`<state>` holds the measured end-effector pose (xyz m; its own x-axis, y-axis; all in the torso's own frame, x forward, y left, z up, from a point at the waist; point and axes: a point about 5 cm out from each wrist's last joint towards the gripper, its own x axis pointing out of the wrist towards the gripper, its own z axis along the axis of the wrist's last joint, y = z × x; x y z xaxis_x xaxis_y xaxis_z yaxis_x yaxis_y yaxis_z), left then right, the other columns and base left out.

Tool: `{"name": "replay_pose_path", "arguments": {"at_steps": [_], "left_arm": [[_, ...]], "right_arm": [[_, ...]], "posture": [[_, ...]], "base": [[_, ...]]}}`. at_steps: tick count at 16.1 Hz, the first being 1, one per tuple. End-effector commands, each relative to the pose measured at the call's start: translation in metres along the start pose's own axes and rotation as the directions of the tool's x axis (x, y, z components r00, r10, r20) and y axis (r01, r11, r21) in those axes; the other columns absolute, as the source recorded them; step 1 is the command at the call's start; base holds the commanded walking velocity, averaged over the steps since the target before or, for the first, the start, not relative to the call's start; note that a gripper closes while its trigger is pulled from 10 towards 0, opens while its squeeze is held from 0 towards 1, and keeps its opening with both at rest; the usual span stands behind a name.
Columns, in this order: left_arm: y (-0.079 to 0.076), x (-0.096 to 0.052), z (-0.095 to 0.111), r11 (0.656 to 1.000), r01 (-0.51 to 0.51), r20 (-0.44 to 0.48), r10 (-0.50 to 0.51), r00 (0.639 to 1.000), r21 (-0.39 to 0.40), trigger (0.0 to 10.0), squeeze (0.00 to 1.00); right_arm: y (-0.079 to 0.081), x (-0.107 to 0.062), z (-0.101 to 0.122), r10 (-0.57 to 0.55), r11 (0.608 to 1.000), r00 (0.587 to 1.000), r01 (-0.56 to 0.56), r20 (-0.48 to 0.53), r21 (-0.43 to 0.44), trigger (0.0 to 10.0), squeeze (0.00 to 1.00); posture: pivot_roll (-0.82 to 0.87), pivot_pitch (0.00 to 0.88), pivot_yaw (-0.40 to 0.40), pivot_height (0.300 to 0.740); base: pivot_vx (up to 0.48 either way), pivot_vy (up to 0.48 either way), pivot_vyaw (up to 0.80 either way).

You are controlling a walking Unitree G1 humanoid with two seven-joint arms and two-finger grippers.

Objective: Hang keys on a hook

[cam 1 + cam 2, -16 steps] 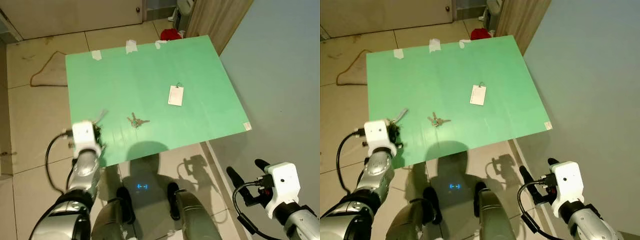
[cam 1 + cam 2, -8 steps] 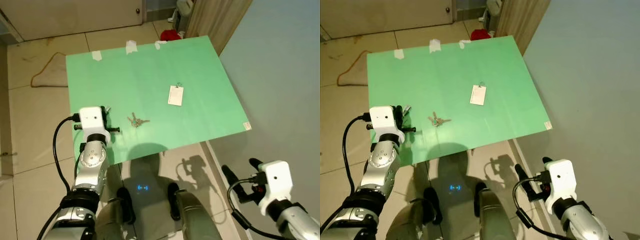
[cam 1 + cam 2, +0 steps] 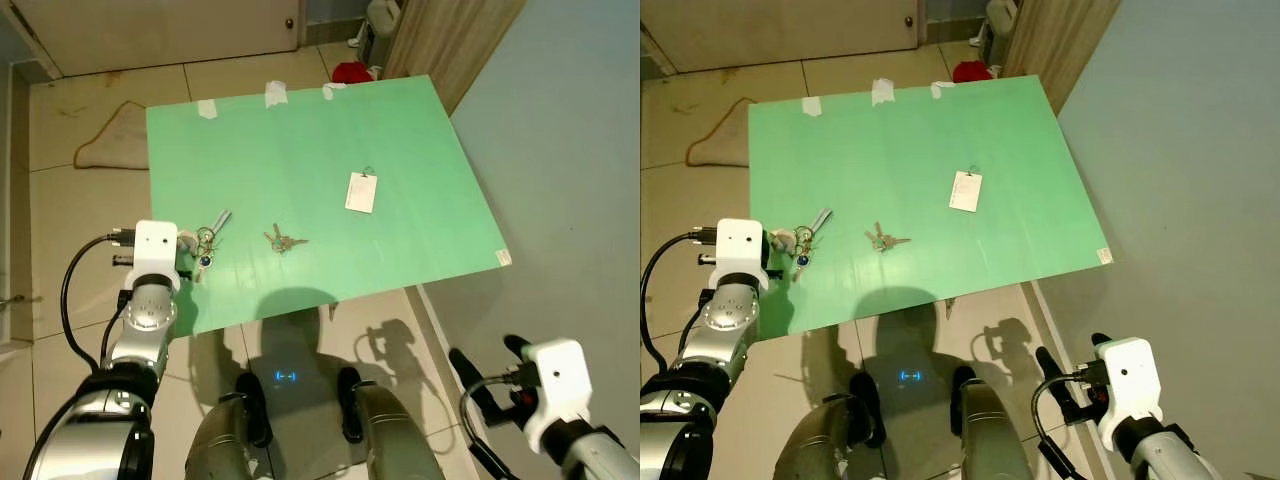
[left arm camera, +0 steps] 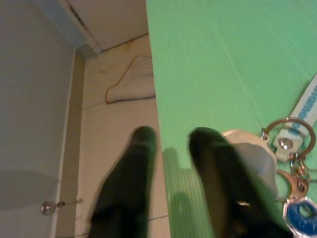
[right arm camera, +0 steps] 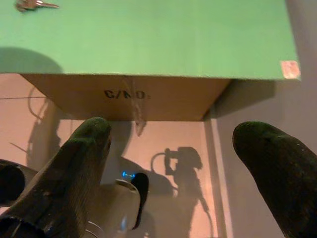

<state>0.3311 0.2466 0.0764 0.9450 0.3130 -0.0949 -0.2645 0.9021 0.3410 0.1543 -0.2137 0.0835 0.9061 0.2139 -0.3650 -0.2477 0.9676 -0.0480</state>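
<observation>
Keys on a ring with a pale fob and a blue tag lay at the near left corner of the green board, and we saw our left gripper right beside them, its white wrist housing at the board's left edge. In the left wrist view its two black fingers stood a little apart, one over the tiled floor and the other over the green surface next to the fob, clamped on nothing. A second, smaller bunch of keys lay further toward the middle, and a white card tag lay well apart to the right. Our right gripper hung low beyond the board's near right corner (fingers spread wide), above the floor and our own shadow.
</observation>
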Motion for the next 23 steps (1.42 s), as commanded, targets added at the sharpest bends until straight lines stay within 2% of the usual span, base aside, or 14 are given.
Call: {"name": "replay_pose_path", "arguments": {"at_steps": [1, 7, 8, 9, 14, 18, 19, 21, 22, 23], "left_arm": [[0.002, -0.003, -0.011, 1.000, 0.003, -0.040, -0.003, 0.999, 0.001, 10.0, 1.00], [0.000, -0.002, -0.019, 0.998, 0.031, -0.105, -0.037, 0.994, -0.060, 10.0, 1.00], [0.002, -0.003, -0.021, 0.997, 0.023, -0.113, -0.031, 0.993, -0.070, 10.0, 0.91], [0.005, -0.003, -0.021, 0.996, 0.016, -0.117, -0.026, 0.993, -0.087, 10.0, 0.00], [0.015, 0.006, 0.000, 0.996, -0.040, -0.004, 0.039, 0.999, -0.082, 10.0, 0.00], [0.016, 0.008, 0.004, 0.992, -0.042, 0.006, 0.043, 0.999, -0.118, 10.0, 0.00], [0.016, 0.009, 0.005, 0.988, -0.043, 0.005, 0.044, 0.999, -0.147, 10.0, 0.00], [0.015, 0.008, 0.000, 0.975, -0.048, -0.034, 0.042, 0.999, -0.216, 10.0, 0.00], [0.009, 0.002, -0.016, 0.963, -0.058, -0.126, 0.026, 0.992, -0.263, 10.0, 0.00], [0.007, -0.001, -0.023, 0.955, -0.066, -0.167, 0.017, 0.986, -0.290, 10.0, 0.00]], "right_arm": [[-0.005, -0.010, -0.001, -0.019, 1.000, 1.000, 0.019, -0.016, -0.008, 10.0, 0.00], [-0.005, -0.027, -0.003, -0.033, 0.999, 0.999, 0.033, -0.041, -0.012, 10.0, 0.00], [-0.004, -0.028, -0.003, -0.034, 0.999, 0.998, 0.034, -0.043, -0.011, 10.0, 0.00], [-0.003, -0.029, -0.004, -0.035, 0.999, 0.998, 0.034, -0.046, -0.011, 10.0, 0.00], [-0.002, -0.036, -0.005, -0.035, 0.999, 0.998, 0.034, -0.061, -0.015, 10.0, 0.00], [0.001, -0.036, -0.006, -0.031, 0.999, 0.997, 0.030, -0.065, -0.012, 10.0, 0.00], [0.002, -0.037, -0.006, -0.029, 1.000, 0.997, 0.028, -0.065, -0.012, 10.0, 0.00], [0.003, -0.039, -0.007, -0.029, 1.000, 0.997, 0.028, -0.069, -0.012, 10.0, 0.00], [0.003, -0.042, -0.008, -0.029, 1.000, 0.997, 0.028, -0.078, -0.013, 10.0, 0.00], [0.003, -0.044, -0.008, -0.029, 1.000, 0.996, 0.028, -0.081, -0.014, 10.0, 0.00]], "posture": [[-0.48, 0.381, -0.079, 0.740], [-0.52, 0.408, -0.084, 0.740], [-0.52, 0.411, -0.084, 0.740], [-0.52, 0.415, -0.086, 0.740], [-0.54, 0.424, -0.090, 0.740], [-0.53, 0.427, -0.086, 0.740], [-0.54, 0.430, -0.086, 0.740], [-0.55, 0.438, -0.090, 0.740], [-0.56, 0.445, -0.094, 0.740], [-0.56, 0.447, -0.095, 0.740]], "base": [[0.000, 0.000, 0.00], [0.000, 0.000, 0.00], [0.000, 0.000, 0.00], [0.000, 0.000, 0.00], [0.000, 0.000, 0.00], [0.000, 0.000, 0.00], [0.000, 0.000, 0.00], [0.000, 0.000, 0.00], [0.000, 0.000, 0.00], [0.000, 0.000, 0.00]]}}
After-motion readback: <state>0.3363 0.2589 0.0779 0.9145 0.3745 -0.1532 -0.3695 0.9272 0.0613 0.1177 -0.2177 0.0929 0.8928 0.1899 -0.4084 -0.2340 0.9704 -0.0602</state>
